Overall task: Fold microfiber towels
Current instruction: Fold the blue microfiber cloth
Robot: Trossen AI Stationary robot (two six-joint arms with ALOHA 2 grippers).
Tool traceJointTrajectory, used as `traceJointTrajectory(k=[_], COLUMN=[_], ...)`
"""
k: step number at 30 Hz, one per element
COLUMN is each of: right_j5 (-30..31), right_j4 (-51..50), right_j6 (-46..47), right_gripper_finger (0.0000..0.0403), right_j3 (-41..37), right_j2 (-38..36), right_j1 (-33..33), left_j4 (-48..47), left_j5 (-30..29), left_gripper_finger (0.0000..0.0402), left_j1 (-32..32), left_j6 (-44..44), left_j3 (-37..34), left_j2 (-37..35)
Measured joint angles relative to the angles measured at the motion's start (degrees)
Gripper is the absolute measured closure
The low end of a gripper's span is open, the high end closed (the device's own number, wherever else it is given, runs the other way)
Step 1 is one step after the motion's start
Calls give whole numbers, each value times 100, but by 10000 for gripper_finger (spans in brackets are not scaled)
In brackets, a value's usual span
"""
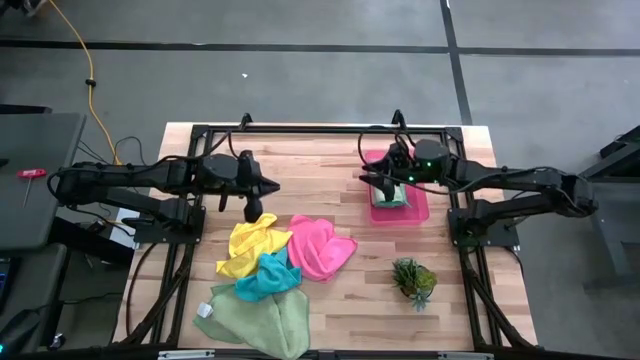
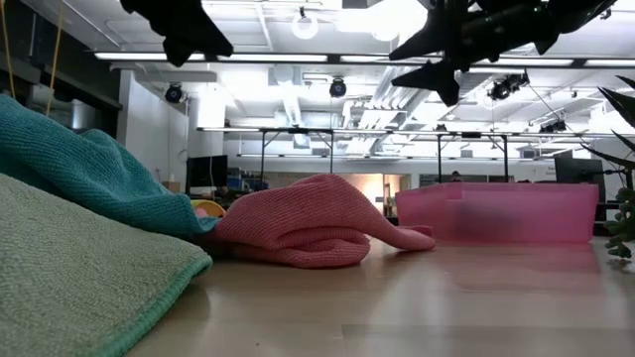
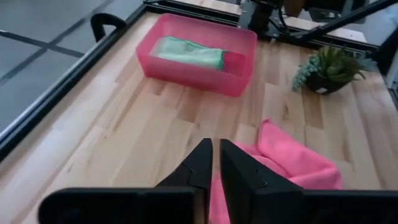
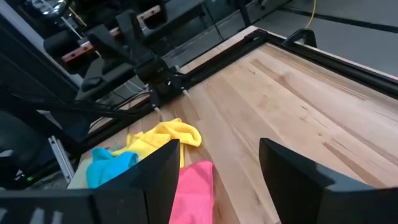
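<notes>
The left gripper (image 1: 272,186) hangs above the bare tabletop (image 1: 320,160) just beyond the towel pile, its fingers nearly together with only a slit between them and nothing held. Directly below and ahead of it lies the hot pink towel (image 1: 322,246), rumpled and unfolded, touching the crumpled yellow towel (image 1: 252,245); the teal towel (image 1: 266,278) overlaps a pale green towel (image 1: 256,318) spread nearer the tabletop's front edge. The right gripper (image 1: 382,180) is poised over the pink tray (image 1: 421,213), fingers well apart and empty; a second pale green towel (image 1: 388,196) lies folded inside the tray. A small plant (image 1: 414,279) stands apart from the cloths, to the right. Judgement: one towel is done and four remain, and the next pick appears to be the hot pink one. To do it well, the left gripper should spread wider before descending, take a single edge or corner rather than a bunched ridge, and lift clear of the yellow towel so the two do not drag together. The cloth needs flattening on open wood before any fold.
</notes>
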Motion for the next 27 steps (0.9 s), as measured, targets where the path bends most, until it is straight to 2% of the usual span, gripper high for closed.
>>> traceJointTrajectory(k=[3, 7, 12, 15, 19, 23, 27], right_j5=[13, 13, 13, 13, 69, 133, 341], right_j4=[-2, -2, -9, -23, -37, -41, -63], right_j6=[0, 0, 41, 53, 59, 46, 44], right_gripper_finger=[192, 192, 192, 192, 192, 192, 192], right_j3=[0, 0, 0, 0, 0, 0, 0], right_j2=[0, 0, 0, 0, 0, 0, 0], right_j1=[24, 22, 22, 22, 20, 20, 20], left_j4=[-94, -913, -2148, -2664, -2577, -2311, -2029], left_j5=[287, 792, 1228, 1495, 1385, 1025, 736], left_gripper_finger=[354, 312, 249, 215, 187, 179, 183], left_j1=[-6, -100, -699, -1317, -2394, -3428, -4174], left_j6=[-10, -358, -1431, -2524, -4319, -6386, -8112], left_j3=[13, 346, 597, 557, 311, -7, -229], left_j2=[0, 12, 30, 35, 33, 35, 117])
